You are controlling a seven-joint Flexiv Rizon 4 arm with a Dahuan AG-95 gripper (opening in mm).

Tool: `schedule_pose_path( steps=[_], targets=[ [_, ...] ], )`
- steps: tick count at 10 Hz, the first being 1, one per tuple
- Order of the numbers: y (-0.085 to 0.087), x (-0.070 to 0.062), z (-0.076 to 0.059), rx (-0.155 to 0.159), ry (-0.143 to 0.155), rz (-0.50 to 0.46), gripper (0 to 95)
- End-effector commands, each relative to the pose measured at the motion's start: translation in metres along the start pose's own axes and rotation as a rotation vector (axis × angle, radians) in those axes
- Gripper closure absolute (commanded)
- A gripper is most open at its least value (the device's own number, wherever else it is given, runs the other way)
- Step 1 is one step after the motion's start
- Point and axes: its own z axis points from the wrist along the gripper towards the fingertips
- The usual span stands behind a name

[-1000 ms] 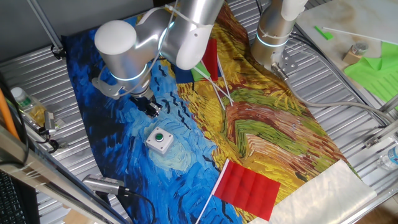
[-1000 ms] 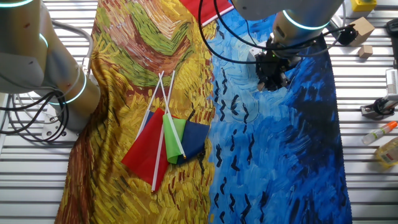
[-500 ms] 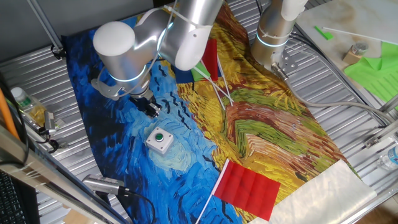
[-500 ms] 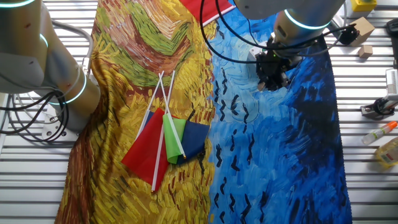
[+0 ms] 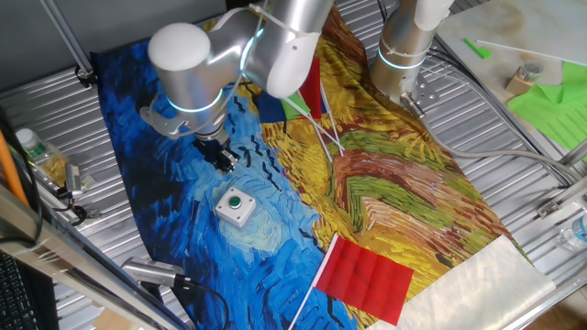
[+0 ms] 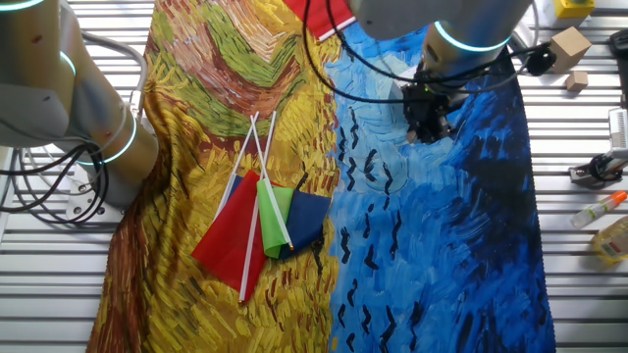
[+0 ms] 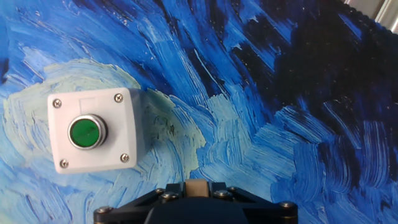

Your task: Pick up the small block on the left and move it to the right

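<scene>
small block: tan cube, judged light, rigid, easily dropped | fingers: pinched on its opposite flat sides | lifted above cloth-covered tabletop | button box beside

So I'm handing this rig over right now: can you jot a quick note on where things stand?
Gripper: shut on the small block, whose tan top shows between the fingertips in the hand view.
Position: low over the blue part of the painted cloth, beside the white button box, apart from it.
Done: block grasped.
Left: carry it to the right side and set it down.
</scene>
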Motion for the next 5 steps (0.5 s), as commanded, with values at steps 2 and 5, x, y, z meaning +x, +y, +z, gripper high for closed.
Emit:
schedule_pose_path(
  steps=[2, 5],
  targets=[
    [0.0000, -0.0013, 0.0000, -0.012, 0.003, -0.003, 95.0],
    [0.0000, -0.0013, 0.0000, -0.010, 0.000, 0.001, 95.0]
  ],
)
